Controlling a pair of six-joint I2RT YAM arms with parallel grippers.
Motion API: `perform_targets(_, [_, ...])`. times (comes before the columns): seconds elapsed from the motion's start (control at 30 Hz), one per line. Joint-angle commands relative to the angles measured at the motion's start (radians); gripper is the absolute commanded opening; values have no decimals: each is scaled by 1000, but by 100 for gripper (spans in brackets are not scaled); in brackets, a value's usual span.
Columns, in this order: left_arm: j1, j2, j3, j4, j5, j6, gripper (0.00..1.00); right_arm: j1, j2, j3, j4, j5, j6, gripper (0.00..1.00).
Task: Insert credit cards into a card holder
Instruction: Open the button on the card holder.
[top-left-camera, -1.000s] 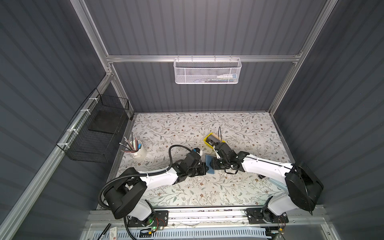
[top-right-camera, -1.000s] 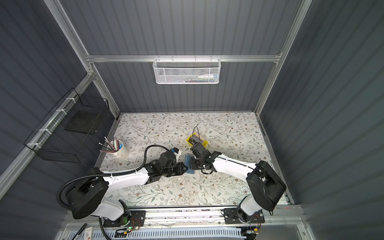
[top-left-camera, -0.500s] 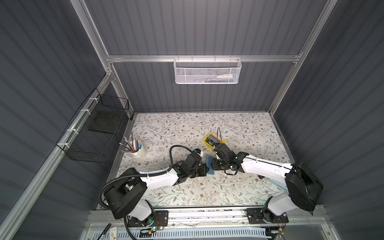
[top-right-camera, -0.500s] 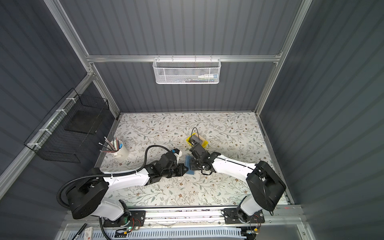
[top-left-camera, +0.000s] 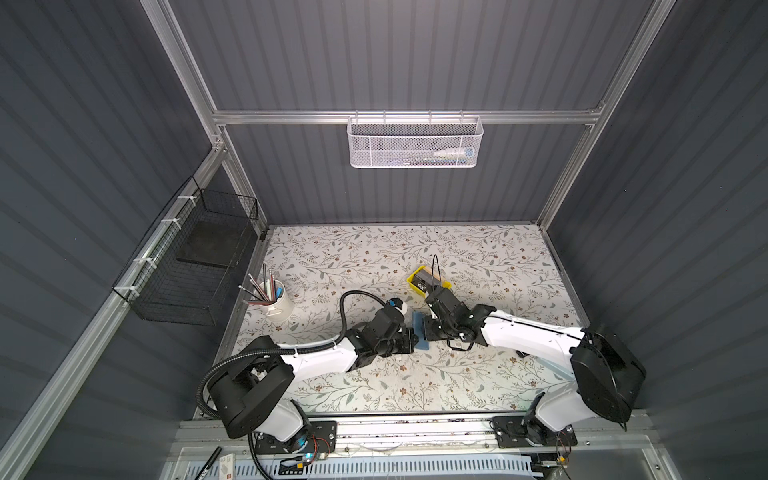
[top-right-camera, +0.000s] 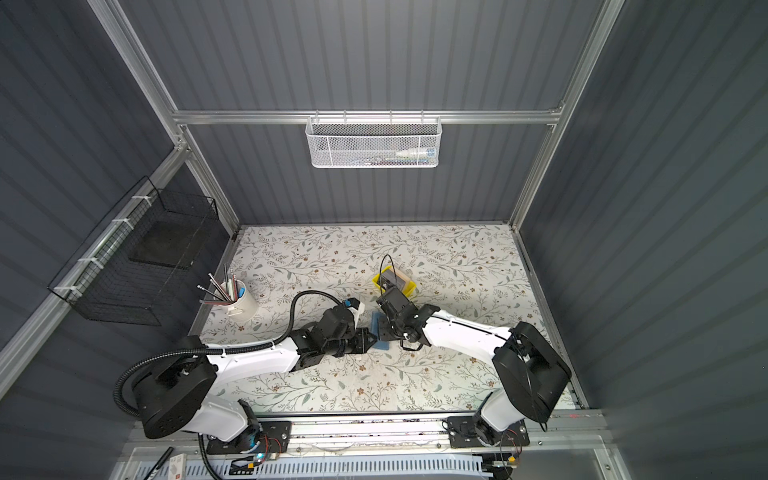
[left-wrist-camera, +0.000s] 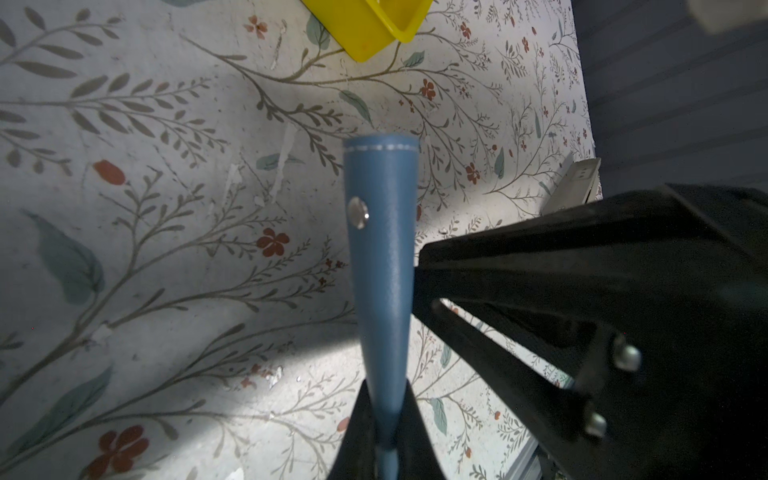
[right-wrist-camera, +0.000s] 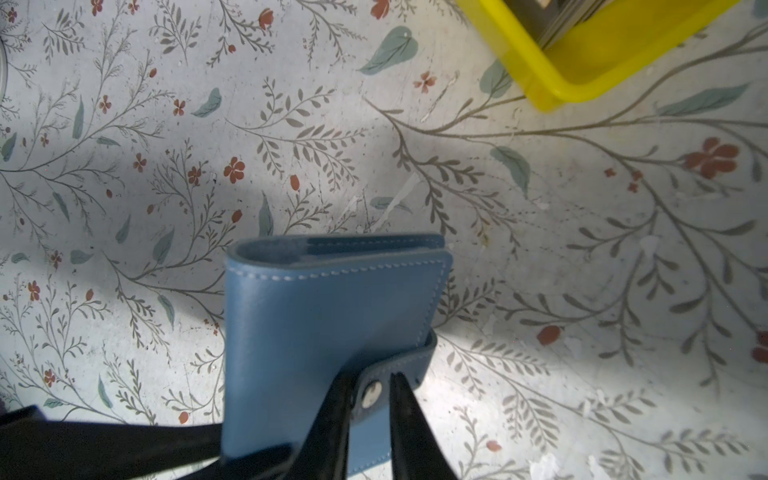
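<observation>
Floral table: left gripper pinches closed card holder; right gripper straddles strap, grip unclear; credit cards upper right, uninserted.

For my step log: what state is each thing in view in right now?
Holder: folded shut, strap across its cover.
Tray: holds cards.
Left gripper: jaws shut on holder.
Right gripper: jaws astride the snap, grip unclear.
Cup: holds pens.
</observation>
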Motion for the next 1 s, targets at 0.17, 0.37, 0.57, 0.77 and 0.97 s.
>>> perform_targets(0.17, [-11,-17,8,-16,-19,25,9,14,10,3,-28,43,10,21])
perform_targets(0.37, [-12,-13,11,-23,-25,24,9,17,-9,-4,-70,102,32,21])
perform_targets(0.57, [-12,-12,17,-29,-26,24,9,17,-23,-32,21,-17,9,21])
perform_targets(0.77, [-13,-12,28,-40,-26,30,9,17,-2,-34,36,-47,15,21])
perform_targets(0.97, [-14,-6,31,-42,-27,33,9,18,-14,-37,-3,-11,14,17])
